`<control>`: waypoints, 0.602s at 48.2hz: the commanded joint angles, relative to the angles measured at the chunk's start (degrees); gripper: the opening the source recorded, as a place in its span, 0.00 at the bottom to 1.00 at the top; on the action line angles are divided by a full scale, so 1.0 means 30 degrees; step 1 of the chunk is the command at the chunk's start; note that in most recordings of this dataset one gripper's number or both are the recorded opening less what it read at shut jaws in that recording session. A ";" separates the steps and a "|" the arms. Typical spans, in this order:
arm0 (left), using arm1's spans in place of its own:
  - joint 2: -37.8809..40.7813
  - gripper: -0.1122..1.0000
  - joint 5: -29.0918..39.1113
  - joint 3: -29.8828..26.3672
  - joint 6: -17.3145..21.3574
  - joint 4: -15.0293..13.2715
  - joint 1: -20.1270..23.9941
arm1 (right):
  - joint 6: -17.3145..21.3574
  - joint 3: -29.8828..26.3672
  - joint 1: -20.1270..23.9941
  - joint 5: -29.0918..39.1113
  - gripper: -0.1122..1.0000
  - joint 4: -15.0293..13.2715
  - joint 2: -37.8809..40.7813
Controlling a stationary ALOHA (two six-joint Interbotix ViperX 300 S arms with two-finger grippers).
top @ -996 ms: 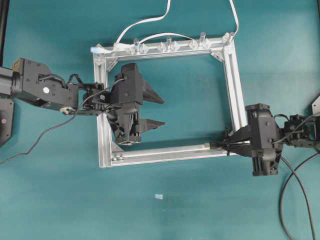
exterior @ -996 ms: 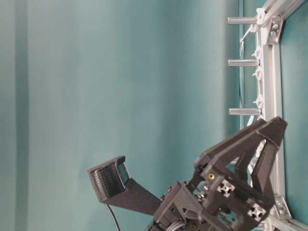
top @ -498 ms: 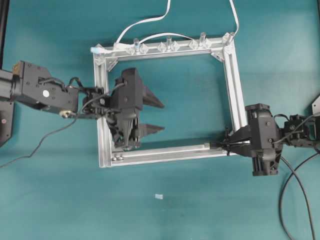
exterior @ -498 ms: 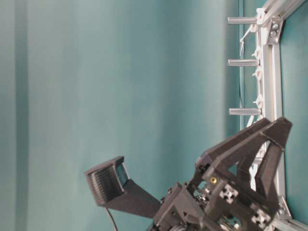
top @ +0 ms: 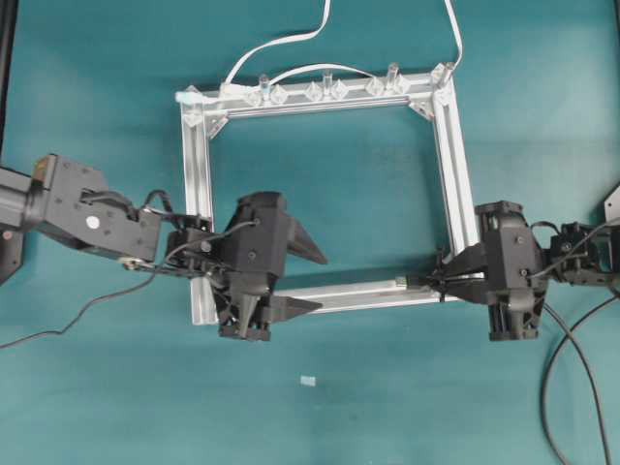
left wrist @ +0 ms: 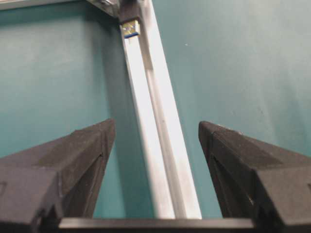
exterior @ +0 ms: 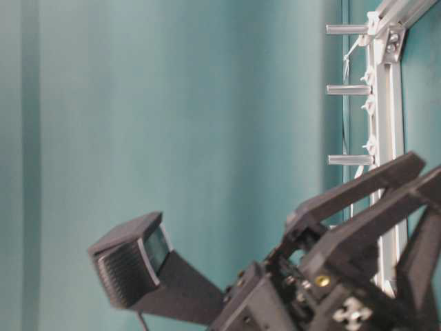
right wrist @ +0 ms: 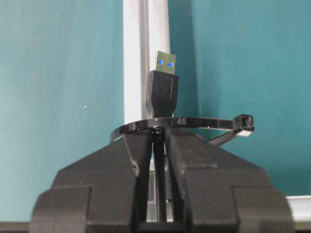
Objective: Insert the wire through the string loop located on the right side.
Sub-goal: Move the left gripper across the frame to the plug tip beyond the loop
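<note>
The string loop [right wrist: 180, 122], a black tie-like band, bore the number "46". The right gripper [right wrist: 159, 141] was clamped on the wire [right wrist: 162, 90], its USB plug poking through the loop above the aluminium frame [right wrist: 146, 53]. Since half a second earlier, the left gripper [top: 300, 281] had shifted toward the frame's near rail, jaws spread wide and empty, straddling that rail [left wrist: 155, 145]. Bare teal table [top: 387, 407] lay around.

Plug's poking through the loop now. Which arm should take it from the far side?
Left, probably. The left gripper is open, straddling the frame rail and facing the wire plug. The right gripper is shut on the wire behind the string loop.
</note>
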 commanded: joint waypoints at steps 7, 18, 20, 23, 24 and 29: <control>0.1289 0.75 -0.0029 -0.1816 -0.0088 0.0059 -0.0088 | -0.0029 -0.0176 -0.0059 -0.0176 0.21 -0.0029 -0.0146; 0.3076 0.76 -0.0059 -0.3838 -0.0059 0.0059 0.0732 | -0.0029 -0.0176 -0.0059 -0.0176 0.21 -0.0029 -0.0146; 0.3398 0.76 -0.0029 -0.4277 -0.0059 0.0059 0.0820 | -0.0029 -0.0176 -0.0059 -0.0176 0.21 -0.0029 -0.0146; 0.3926 0.76 -0.0029 -0.4893 -0.0059 0.0059 0.0908 | -0.0029 -0.0176 -0.0059 -0.0176 0.21 -0.0059 -0.0146; 0.4102 0.76 -0.0029 -0.5127 -0.0059 0.0059 0.0908 | -0.0029 -0.0176 -0.0059 -0.0176 0.21 -0.0059 -0.0146; 0.5010 0.77 0.0000 -0.6240 -0.0088 0.0059 0.0908 | -0.0029 -0.0117 -0.0059 -0.0176 0.21 -0.0029 -0.0146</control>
